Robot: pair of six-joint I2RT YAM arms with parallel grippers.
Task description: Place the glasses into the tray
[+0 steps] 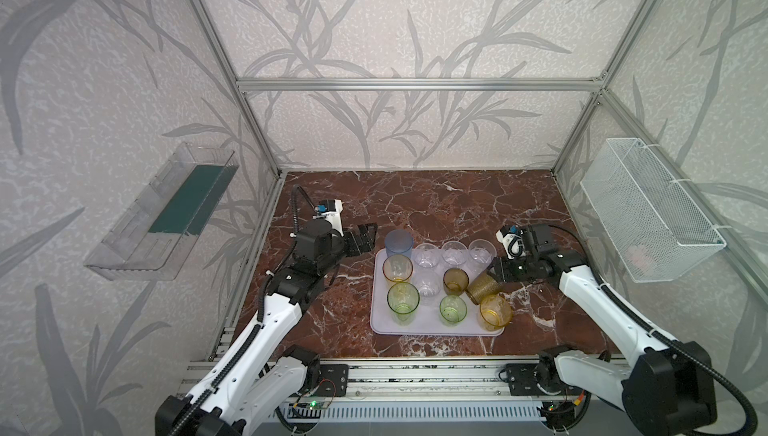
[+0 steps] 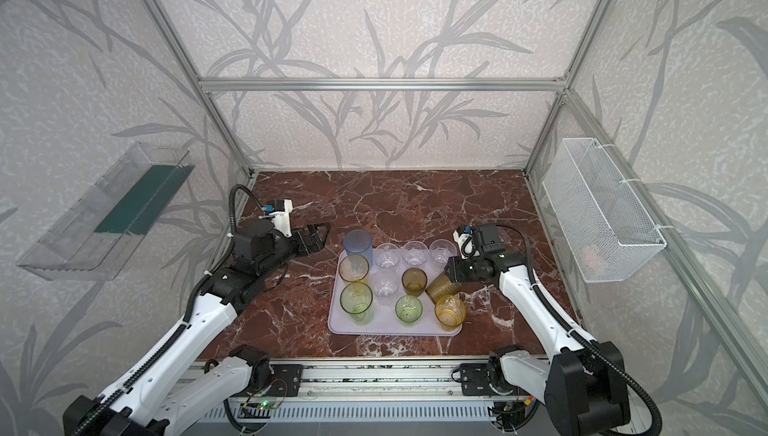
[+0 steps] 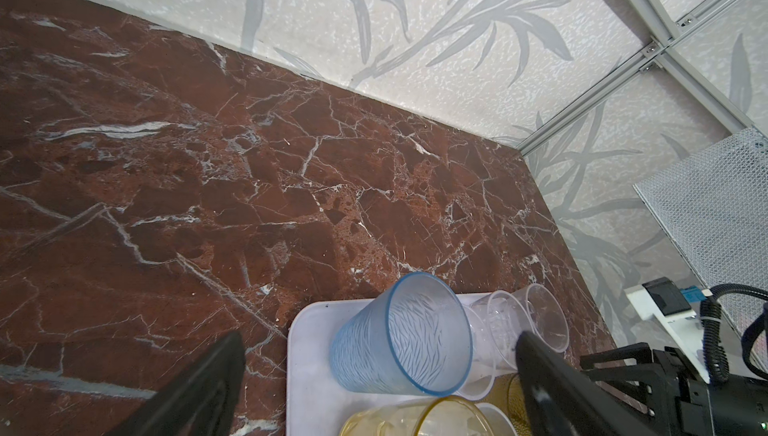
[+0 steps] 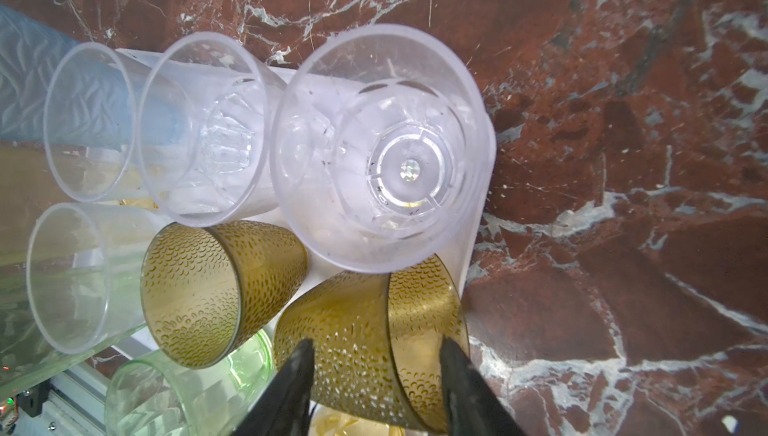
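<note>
Right gripper [image 4: 376, 348], jaws partly closed either side of a tilted olive-brown tumbler [image 4: 349, 309] at the right edge of the lilac tray [image 1: 428, 323]; firm grip unclear. Ten other glasses [image 1: 453, 282] stand upright on it. Left gripper [image 1: 365, 235] gapes wide, empty

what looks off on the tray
One brown glass lies tipped on its side at the tray's right edge, between the right gripper's fingers. The other glasses on the tray stand upright.
</note>
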